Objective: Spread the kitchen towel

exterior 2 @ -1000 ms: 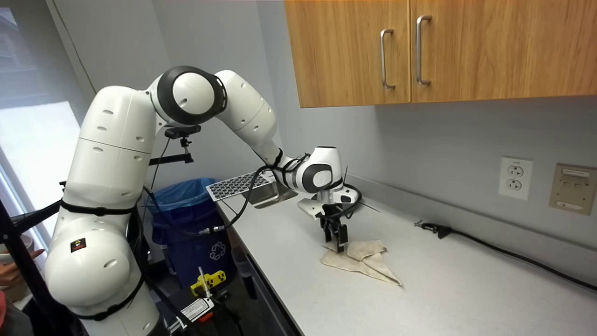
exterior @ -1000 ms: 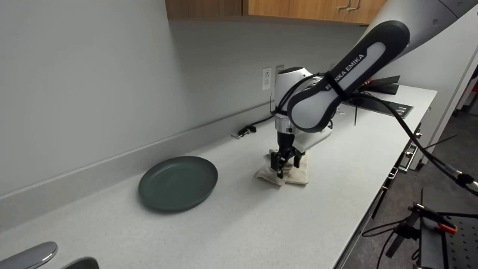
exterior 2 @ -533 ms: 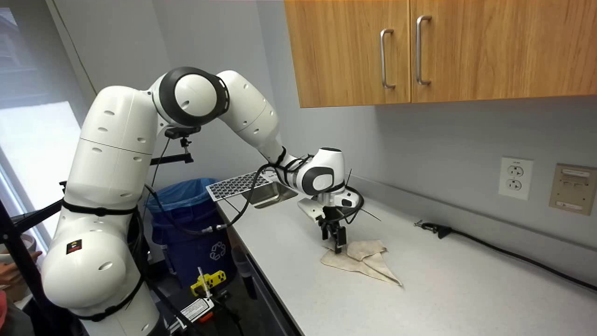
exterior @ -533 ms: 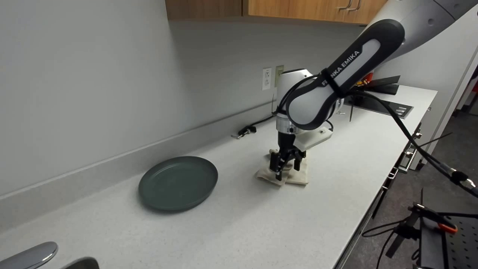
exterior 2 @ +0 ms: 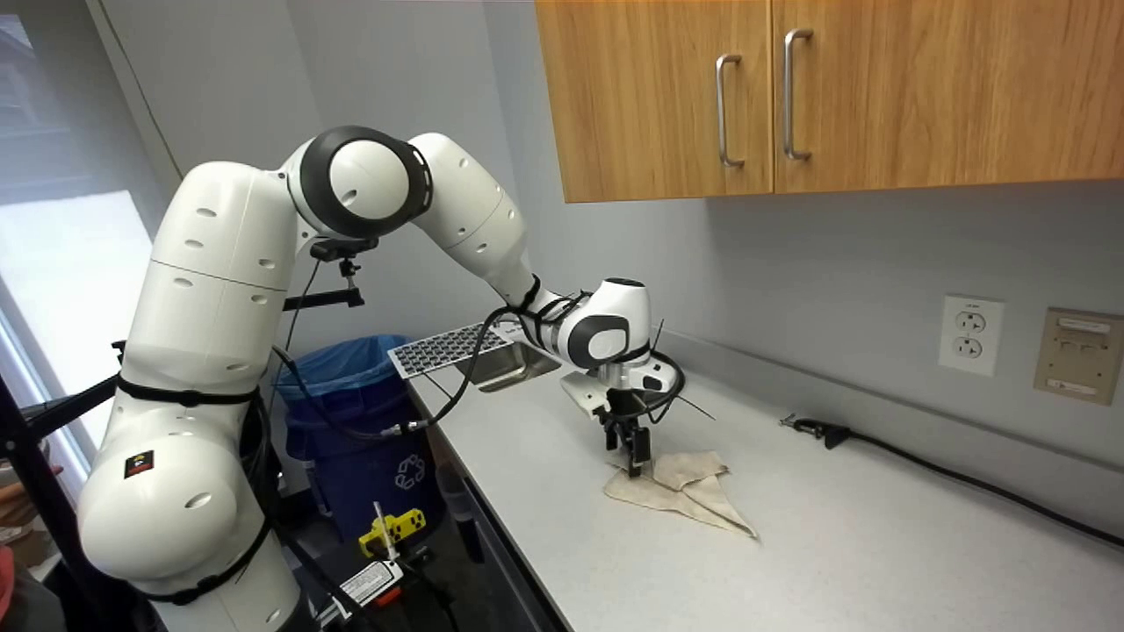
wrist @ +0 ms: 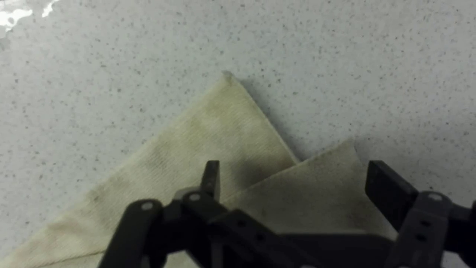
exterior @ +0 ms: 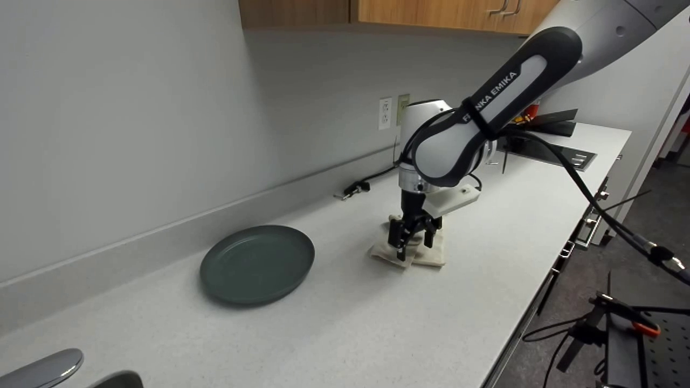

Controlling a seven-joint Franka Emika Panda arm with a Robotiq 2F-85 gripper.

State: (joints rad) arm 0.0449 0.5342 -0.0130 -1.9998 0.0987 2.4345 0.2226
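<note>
The beige kitchen towel lies partly folded on the white counter, in both exterior views (exterior: 433, 254) (exterior 2: 672, 502). In the wrist view the towel (wrist: 208, 130) shows one corner lying out on the counter and a darker flap (wrist: 316, 186) overlapping it. My gripper points down over the towel in both exterior views (exterior: 415, 250) (exterior 2: 625, 460). In the wrist view my gripper (wrist: 295, 167) is open, its fingers wide apart on either side of the flap, with nothing held. Whether the fingertips touch the cloth I cannot tell. The gripper hides part of the towel.
A dark green plate (exterior: 257, 265) sits on the counter near the wall. A black clamp with a cable (exterior 2: 825, 432) lies along the wall. Wooden cabinets (exterior 2: 659, 105) hang above. A small sink (exterior 2: 505, 367) is at the counter's far end. A faucet (exterior: 46, 369) shows at the near corner.
The gripper has shifted very slightly, at the same height over the towel, and the forearm has tilted a little. The towel has not visibly moved, and the gripper stays open.
</note>
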